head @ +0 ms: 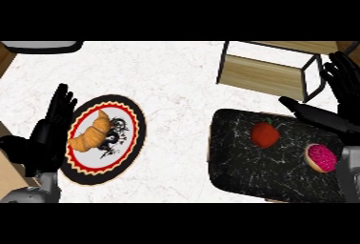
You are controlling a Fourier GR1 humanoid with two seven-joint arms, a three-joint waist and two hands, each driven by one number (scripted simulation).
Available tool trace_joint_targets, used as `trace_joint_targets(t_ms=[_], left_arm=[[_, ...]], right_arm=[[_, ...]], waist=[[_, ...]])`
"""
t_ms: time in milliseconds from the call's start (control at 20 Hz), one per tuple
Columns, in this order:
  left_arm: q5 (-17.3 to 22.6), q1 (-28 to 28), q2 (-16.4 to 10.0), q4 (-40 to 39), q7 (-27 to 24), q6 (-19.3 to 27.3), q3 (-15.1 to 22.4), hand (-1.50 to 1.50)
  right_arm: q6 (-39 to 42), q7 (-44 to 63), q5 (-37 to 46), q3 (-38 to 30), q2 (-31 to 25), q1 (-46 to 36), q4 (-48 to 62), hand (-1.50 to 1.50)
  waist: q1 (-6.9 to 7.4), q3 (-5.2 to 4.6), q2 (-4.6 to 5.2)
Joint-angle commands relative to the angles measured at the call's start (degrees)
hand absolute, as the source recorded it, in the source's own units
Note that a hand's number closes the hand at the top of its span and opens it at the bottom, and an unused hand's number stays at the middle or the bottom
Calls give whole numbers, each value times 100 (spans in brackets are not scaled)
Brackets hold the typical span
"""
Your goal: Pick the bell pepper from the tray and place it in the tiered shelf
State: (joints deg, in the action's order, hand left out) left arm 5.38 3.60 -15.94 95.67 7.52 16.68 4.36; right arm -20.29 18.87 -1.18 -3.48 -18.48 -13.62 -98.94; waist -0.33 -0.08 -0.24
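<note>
Bare counter (pixel 175 90) between plate (pixel 135 113) and tray (pixel 243 174), donut (pixel 322 157) near bell pepper (pixel 265 135), shelf (pixel 262 76) beyond

A single view from the robot's head looks steeply down on the white marbled counter (pixel 175 86). The robot's own side lies along the lower edge and the far side along the top. The left hand (pixel 42 143) shows at the view's left, just beside the plate (pixel 116 101), and the right hand (pixel 341 90) at its right, above the far corner of the dark tray (pixel 246 167). The wooden shelf (pixel 260 74) stands top right, cut off by the frame. The camera is close: plate, tray and shelf together span nearly the whole width
</note>
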Motion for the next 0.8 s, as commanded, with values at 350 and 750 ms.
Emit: trace_joint_targets(t_ms=[350, 750], left_arm=[[115, 23, -54, -138, -166, -213, -129, 0], [124, 216, -41, -79, -28, -293, -97, 0]], right_arm=[[2016, 3450, 802, 1427, -1991, -811, -800, -150], [3213, 5435, 1095, 2356, -2025, -2186, -26, -150]], waist=[[124, -39, 13], [222, -13, 40]])
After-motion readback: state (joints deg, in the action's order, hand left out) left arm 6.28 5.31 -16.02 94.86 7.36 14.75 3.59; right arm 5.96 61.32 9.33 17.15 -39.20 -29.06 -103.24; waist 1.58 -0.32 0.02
